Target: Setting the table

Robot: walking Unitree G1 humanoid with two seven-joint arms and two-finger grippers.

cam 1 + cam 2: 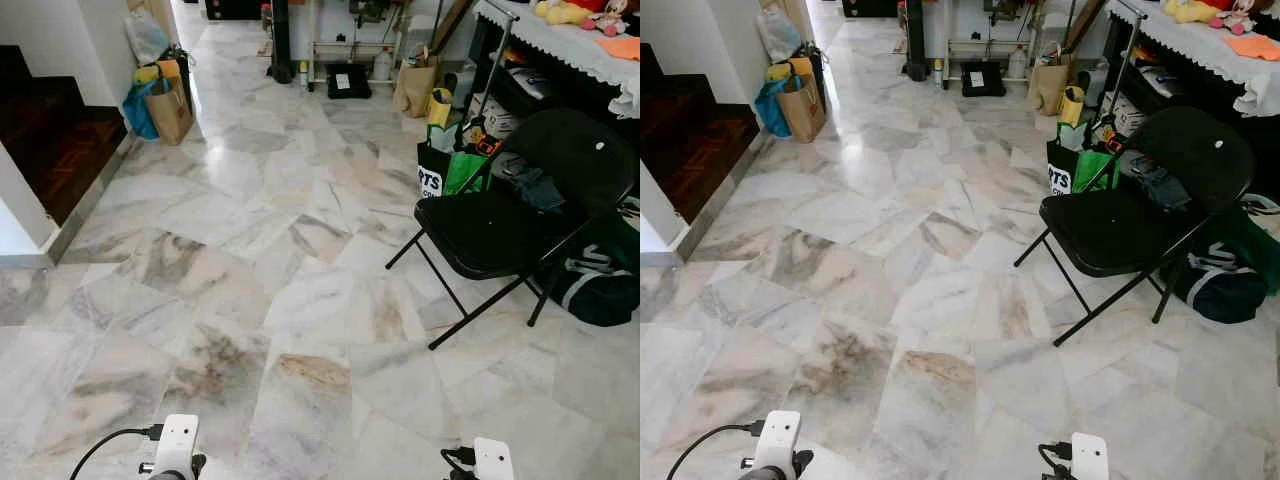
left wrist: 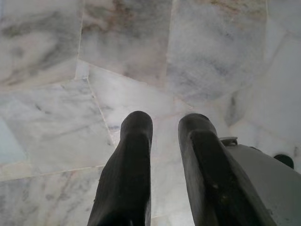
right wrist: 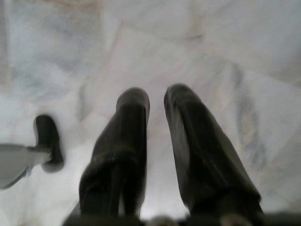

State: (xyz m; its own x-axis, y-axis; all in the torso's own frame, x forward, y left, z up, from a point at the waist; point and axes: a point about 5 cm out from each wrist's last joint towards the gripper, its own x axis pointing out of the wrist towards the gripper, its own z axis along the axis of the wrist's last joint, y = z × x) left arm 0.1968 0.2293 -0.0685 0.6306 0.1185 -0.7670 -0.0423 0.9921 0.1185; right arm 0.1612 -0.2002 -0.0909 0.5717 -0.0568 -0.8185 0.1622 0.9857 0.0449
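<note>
The robot stood on a marble floor [image 1: 250,300], both arms hanging low at the near edge of the head views. The left pincer [image 2: 164,127] pointed down at the floor tiles, its two fingers a narrow gap apart and gripping nothing. The right pincer [image 3: 155,101] hung the same way over the floor, fingers slightly parted and empty, the view blurred. A black folding chair [image 1: 510,225] stood to the right, with bags [image 1: 450,165] beside it. Behind the chair, at the far right, was a bench [image 1: 560,40] with a white cloth and soft toys on top. A brown paper bag [image 1: 168,105] sat at far left near dark wooden stairs [image 1: 50,130].
</note>
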